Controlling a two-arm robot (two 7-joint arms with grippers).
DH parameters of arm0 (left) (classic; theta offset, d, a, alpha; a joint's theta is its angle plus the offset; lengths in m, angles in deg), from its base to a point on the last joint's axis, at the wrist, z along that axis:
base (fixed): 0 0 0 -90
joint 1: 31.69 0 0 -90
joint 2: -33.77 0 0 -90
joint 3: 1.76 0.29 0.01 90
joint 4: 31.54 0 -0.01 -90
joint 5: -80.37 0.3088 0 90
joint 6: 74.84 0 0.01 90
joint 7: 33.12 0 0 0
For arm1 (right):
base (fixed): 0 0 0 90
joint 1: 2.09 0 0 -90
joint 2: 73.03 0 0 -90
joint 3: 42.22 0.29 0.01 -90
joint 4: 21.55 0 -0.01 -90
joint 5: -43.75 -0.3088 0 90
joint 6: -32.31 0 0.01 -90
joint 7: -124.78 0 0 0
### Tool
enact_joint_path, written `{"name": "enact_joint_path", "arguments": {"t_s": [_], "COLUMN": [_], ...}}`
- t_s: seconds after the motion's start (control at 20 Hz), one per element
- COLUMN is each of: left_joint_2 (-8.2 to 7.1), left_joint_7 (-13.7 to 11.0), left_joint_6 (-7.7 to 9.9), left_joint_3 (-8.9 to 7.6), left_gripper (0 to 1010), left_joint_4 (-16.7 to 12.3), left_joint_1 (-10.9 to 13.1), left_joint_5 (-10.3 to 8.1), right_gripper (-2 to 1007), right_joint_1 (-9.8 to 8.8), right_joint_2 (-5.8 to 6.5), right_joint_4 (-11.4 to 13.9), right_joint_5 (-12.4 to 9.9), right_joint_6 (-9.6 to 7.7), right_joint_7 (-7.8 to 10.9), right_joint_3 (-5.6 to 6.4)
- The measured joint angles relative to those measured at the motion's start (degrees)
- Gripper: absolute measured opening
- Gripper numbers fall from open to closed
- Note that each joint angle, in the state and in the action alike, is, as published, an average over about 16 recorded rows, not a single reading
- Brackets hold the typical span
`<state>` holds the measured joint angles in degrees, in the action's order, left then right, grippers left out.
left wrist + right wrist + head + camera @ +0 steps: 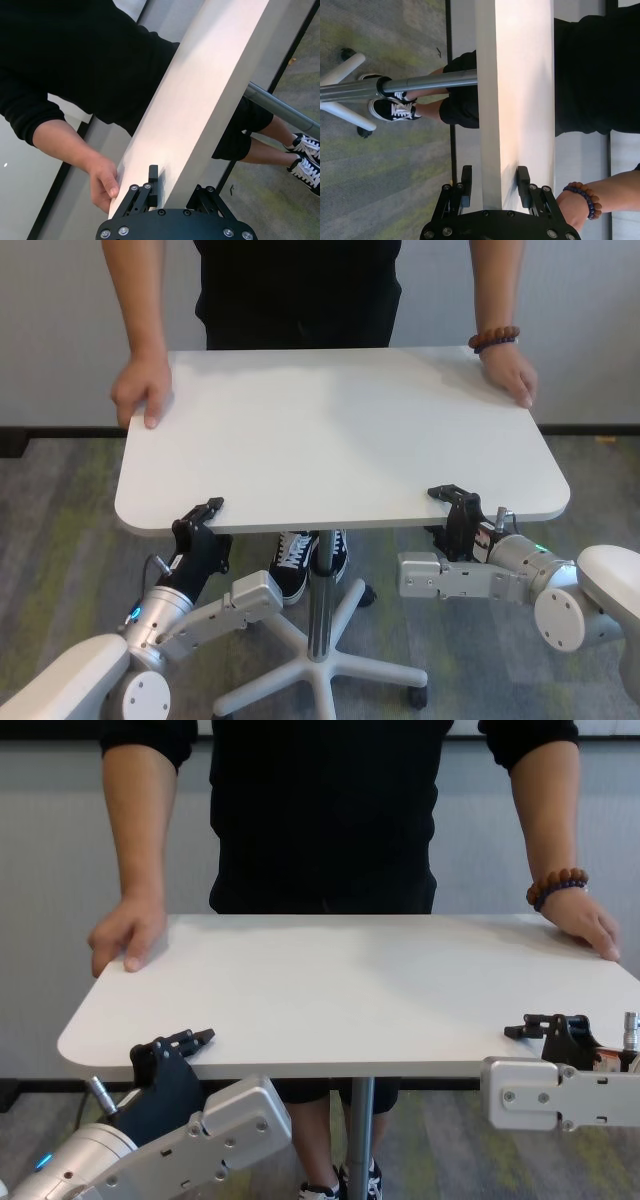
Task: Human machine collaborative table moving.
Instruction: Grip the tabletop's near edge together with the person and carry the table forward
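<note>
The white table (340, 430) stands between me and the human (300, 290). The human's hands rest on its two far corners, one (142, 390) on the left and one (512, 375) on the right with a bead bracelet (493, 339). My left gripper (205, 512) clamps the near edge toward the left corner, one finger on top and the others underneath. In the left wrist view the gripper (175, 192) straddles the edge (200, 100). My right gripper (455, 502) is open around the near edge toward the right corner, and the right wrist view (495, 185) shows the same.
The grey pole (320, 590) runs down to a white star base with castors (330, 665) on the carpet between my arms. The human's black-and-white shoes (300, 562) stand just behind the pole. A light wall (60, 330) is behind the human.
</note>
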<state>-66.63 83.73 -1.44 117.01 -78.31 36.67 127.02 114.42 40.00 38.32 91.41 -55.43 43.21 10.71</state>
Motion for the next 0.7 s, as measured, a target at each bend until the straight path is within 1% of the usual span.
{"name": "enact_joint_path", "arguments": {"t_s": [0.7], "left_joint_2": [-0.06], "left_joint_7": [0.0], "left_joint_6": [0.03], "left_joint_3": [0.08], "left_gripper": [292], "left_joint_4": [0.1], "left_joint_1": [-0.1], "left_joint_5": [0.12], "right_gripper": [528], "right_joint_1": [0.02], "right_joint_2": [0.02], "right_joint_4": [-0.1], "right_joint_5": [0.1], "right_joint_6": [0.06], "right_joint_7": [0.0], "right_joint_3": [-0.07]}}
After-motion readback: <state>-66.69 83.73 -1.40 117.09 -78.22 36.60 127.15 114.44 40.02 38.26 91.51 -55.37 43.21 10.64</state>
